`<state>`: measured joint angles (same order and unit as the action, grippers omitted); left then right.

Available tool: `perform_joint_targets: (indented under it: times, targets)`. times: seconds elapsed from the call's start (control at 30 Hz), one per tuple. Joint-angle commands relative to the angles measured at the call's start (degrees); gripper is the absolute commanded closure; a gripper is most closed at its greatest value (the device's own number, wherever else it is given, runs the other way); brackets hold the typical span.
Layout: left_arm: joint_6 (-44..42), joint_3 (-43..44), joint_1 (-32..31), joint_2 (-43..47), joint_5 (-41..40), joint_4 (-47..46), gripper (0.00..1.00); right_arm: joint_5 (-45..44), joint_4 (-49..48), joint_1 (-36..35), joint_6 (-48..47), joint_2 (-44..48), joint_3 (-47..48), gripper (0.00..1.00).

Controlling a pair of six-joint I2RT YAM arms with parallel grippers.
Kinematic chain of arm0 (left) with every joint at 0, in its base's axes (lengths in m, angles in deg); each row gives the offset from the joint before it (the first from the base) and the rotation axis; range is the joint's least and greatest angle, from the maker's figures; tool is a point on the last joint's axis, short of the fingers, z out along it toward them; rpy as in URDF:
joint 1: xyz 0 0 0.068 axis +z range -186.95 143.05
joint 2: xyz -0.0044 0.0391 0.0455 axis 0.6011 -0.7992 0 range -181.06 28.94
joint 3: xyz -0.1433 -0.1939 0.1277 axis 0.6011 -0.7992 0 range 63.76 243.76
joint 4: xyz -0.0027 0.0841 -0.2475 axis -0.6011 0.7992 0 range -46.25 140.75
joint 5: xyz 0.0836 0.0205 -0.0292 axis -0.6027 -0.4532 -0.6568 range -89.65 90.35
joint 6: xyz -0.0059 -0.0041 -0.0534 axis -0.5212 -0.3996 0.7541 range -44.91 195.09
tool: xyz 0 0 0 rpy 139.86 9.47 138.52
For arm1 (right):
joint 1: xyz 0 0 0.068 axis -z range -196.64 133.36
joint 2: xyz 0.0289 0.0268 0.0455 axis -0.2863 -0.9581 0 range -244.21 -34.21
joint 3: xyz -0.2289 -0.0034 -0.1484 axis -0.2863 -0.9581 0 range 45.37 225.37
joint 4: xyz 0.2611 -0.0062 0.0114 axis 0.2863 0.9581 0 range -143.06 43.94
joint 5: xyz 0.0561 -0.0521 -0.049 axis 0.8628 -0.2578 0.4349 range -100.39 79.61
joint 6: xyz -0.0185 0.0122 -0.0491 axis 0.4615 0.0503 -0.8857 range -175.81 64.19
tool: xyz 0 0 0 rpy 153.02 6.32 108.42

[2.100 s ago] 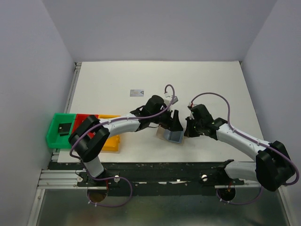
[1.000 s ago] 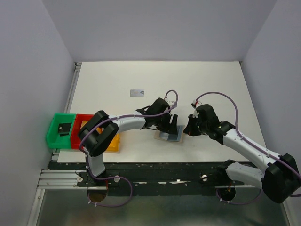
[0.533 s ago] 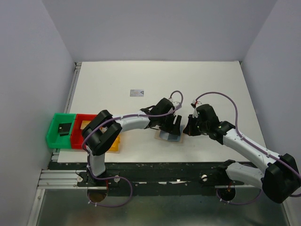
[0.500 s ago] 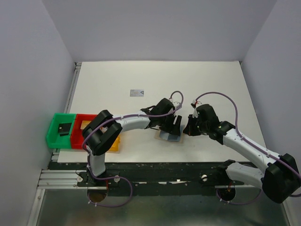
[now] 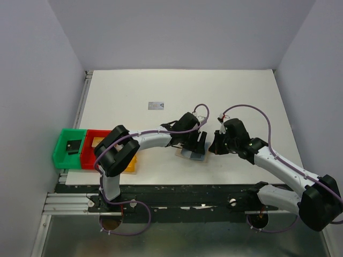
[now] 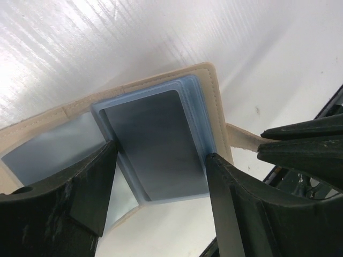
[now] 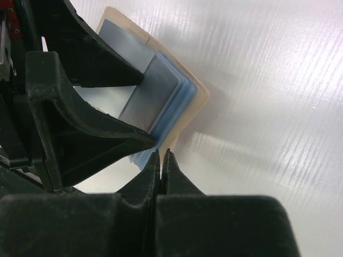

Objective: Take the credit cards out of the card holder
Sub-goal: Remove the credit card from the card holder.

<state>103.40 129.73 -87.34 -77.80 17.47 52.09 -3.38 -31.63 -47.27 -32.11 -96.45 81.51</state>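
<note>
On the surface (image 5: 241, 96), the green bin (image 5: 60, 154) holds a small black object (image 5: 72, 145). I cannot tell what is in the red bin (image 5: 96, 132) or the yellow bin (image 5: 128, 164). The holder (image 6: 211, 101) lies open mid-surface, with cards (image 6: 155, 139) stacked in one panel. The left fingers (image 6: 236, 198), wide, straddle the stack. The right fingers (image 7: 174, 179), shut, sit at the holder's edge. Extraction looks to be in hand: next, close on the cards and pin the holder.

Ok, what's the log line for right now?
left gripper open, straddling top card | right gripper shut, tips by holder's edge | card holder lying open on table
</note>
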Motion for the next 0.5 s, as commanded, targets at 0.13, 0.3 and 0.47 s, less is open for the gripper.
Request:
perform_joint_targets:
  times: [0.13,0.3,0.47]
  targets:
    - [0.86,-2.52,-0.32,3.9,-11.4,3.44,0.27,-0.68,-1.13,0.31,-0.59,1.33,-1.25,1.0]
    - [1.39,-3.75,-0.32,5.75,-14.75,3.97,0.27,-1.12,-1.13,0.31,-0.68,1.42,-1.6,1.0]
    - [1.83,-4.45,-0.32,6.98,-16.42,4.14,0.27,-1.56,-0.95,0.31,-0.68,1.51,-1.78,1.0]
